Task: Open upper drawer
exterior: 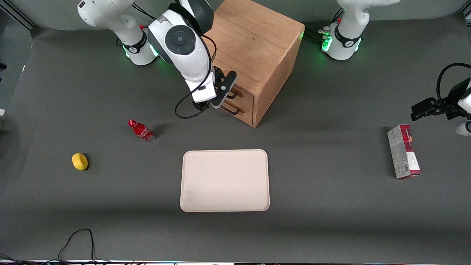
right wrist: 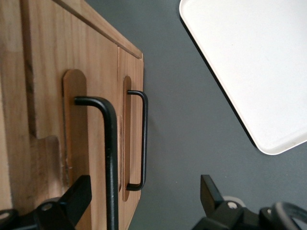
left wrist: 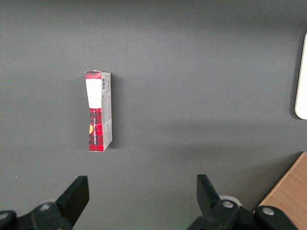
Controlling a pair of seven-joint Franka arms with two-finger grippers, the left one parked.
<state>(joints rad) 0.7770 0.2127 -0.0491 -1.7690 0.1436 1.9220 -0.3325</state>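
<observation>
Gripper (right wrist: 141, 194) is hanging open in front of the oak cabinet (exterior: 257, 40), fingers (right wrist: 79, 194) spread wide, one on each side of the upper drawer (right wrist: 48, 120)'s black handle (right wrist: 109, 143), not closed on it. Upper drawer is sitting shut, flush with the cabinet front, lower drawer (right wrist: 132, 76) just beneath it. Beige tray (exterior: 225, 180) is lying nearer the front camera. Red bottle (exterior: 141, 130) and lemon (exterior: 79, 161) are sitting toward the working arm's end, red box (exterior: 403, 151) toward the parked arm's end.

Even overhead light, soft shadows, sharp
</observation>
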